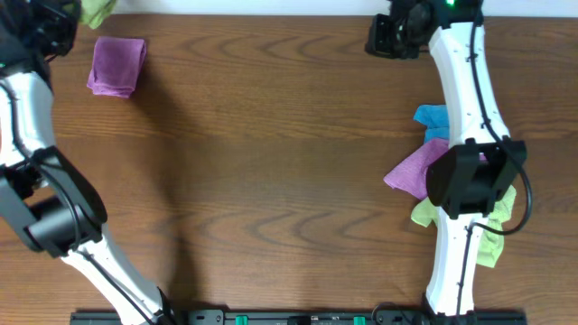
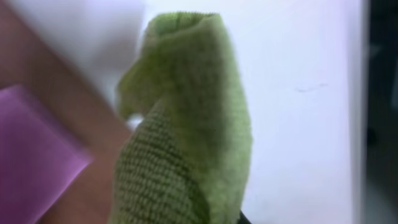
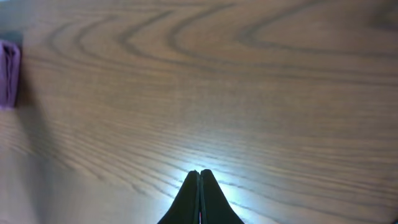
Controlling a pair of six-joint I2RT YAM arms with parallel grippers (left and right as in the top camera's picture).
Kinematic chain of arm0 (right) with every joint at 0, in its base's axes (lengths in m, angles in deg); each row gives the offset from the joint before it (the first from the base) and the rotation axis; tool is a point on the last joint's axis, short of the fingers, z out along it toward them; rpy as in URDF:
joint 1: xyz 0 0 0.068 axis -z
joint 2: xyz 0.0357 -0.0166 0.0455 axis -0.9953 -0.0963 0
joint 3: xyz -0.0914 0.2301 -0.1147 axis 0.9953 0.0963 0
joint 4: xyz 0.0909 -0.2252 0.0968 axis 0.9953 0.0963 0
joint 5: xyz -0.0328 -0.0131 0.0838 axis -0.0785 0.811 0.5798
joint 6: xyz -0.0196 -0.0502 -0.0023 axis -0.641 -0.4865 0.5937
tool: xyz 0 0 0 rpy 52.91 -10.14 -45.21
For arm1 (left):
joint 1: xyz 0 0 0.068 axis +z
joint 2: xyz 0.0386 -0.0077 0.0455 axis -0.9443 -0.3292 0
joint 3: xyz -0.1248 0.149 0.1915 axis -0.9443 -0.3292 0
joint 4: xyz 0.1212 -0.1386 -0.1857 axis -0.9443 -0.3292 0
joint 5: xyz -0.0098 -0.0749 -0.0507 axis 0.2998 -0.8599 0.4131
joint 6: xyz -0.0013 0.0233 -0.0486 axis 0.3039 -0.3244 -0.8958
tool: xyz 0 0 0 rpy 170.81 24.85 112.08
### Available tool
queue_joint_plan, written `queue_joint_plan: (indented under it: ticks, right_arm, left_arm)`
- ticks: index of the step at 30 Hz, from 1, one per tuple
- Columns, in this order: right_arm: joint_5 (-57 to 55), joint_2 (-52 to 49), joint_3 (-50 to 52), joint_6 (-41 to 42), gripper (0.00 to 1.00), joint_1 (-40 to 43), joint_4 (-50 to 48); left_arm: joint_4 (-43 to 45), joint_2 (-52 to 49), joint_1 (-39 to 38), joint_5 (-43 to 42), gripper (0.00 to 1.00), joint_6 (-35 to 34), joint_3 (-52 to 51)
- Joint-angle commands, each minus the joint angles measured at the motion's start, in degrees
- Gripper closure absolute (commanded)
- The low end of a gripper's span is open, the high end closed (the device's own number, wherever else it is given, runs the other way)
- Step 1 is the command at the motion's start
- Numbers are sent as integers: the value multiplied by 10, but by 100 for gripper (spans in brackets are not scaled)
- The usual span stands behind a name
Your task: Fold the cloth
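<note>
My left gripper (image 1: 74,20) is at the table's far left corner, and a bunched lime-green cloth (image 1: 96,10) sticks out of it beyond the table edge. In the left wrist view this cloth (image 2: 186,124) fills the middle and hides the fingers. No white tag shows on it. A second lime-green cloth (image 1: 483,230) lies crumpled at the right under my right arm, also with no tag in sight, so I cannot tell which is the tagged one. My right gripper (image 1: 374,40) (image 3: 199,172) is shut and empty above bare wood at the far right.
A folded purple cloth (image 1: 117,65) (image 2: 31,162) lies at the far left, and shows at the left edge of the right wrist view (image 3: 7,73). At the right, a crumpled purple cloth (image 1: 414,170) and a blue cloth (image 1: 432,117) lie in a heap.
</note>
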Motion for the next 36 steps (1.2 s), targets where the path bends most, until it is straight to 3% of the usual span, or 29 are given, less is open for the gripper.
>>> queue_joint_plan:
  ticks: [1, 5, 14, 19, 36]
  right_arm:
    - [4, 3, -4, -8, 98, -18, 11]
    - [4, 3, -4, -8, 98, -24, 33]
    - [4, 3, -4, 16, 98, -28, 50]
    - [4, 3, -4, 29, 99, -34, 45]
    - [4, 3, -4, 35, 98, -71, 45]
  left_arm:
    - [39, -45, 0, -28, 94, -76, -16]
    - [84, -76, 3, -24, 94, -81, -16]
    - [89, -107, 30, -21, 94, -96, -16]
    - [31, -108, 30, -33, 94, -127, -17]
    - [71, -183, 5, -69, 94, -175, -17]
